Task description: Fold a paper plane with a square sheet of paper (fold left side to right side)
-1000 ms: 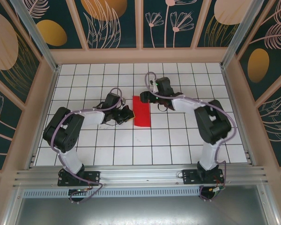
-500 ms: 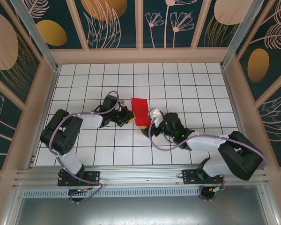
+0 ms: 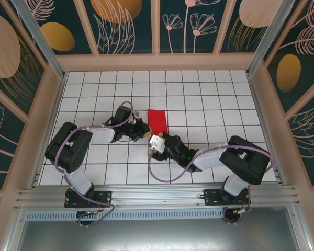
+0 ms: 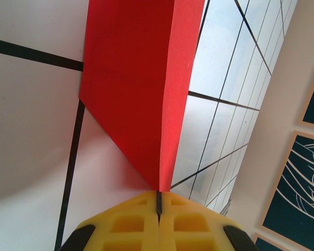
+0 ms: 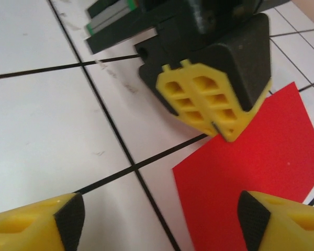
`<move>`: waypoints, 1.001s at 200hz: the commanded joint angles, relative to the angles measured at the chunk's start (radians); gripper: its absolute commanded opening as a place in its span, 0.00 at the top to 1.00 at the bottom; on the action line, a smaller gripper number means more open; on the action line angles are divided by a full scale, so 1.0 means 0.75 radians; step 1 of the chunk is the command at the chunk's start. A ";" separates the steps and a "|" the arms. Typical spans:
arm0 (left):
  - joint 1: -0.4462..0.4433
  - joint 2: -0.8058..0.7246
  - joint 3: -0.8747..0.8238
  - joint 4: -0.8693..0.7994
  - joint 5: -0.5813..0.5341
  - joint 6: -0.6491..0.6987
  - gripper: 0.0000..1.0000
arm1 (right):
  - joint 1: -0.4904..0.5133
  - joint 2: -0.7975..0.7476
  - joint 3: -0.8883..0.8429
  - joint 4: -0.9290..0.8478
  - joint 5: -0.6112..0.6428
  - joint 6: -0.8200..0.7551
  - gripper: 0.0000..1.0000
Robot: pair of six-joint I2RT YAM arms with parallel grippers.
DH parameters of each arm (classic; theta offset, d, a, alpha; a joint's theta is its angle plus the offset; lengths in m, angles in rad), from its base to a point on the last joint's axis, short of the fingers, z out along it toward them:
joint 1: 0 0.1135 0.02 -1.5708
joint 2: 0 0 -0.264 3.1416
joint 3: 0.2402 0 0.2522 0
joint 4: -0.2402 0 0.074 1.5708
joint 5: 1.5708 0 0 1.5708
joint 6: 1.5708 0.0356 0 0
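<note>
The square sheet of paper (image 3: 157, 119) lies halved — the plane's folds seemingly all remain; left fingers (image 4: 158, 201) clamp its edge, right fingers (image 5: 159, 212) gape beside it.

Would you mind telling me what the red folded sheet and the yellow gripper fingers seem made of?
The red folded sheet looks like thin matte paper: it holds a sharp crease without gloss. The yellow fingers of the left gripper look like matte moulded or printed plastic, given their ribbed pockets.
</note>
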 commanded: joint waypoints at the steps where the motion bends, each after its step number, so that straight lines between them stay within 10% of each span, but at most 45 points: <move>1: -0.005 -0.028 -0.008 0.025 0.025 -0.013 1.00 | 0.004 0.042 0.065 0.097 0.070 -0.053 0.29; 144: -0.005 -0.033 -0.004 -0.008 0.023 0.026 1.00 | -0.031 0.121 0.130 0.035 0.074 0.004 1.00; 200: 0.041 -0.128 0.102 -0.372 -0.160 0.286 0.63 | -0.070 0.063 0.132 -0.101 -0.057 0.117 1.00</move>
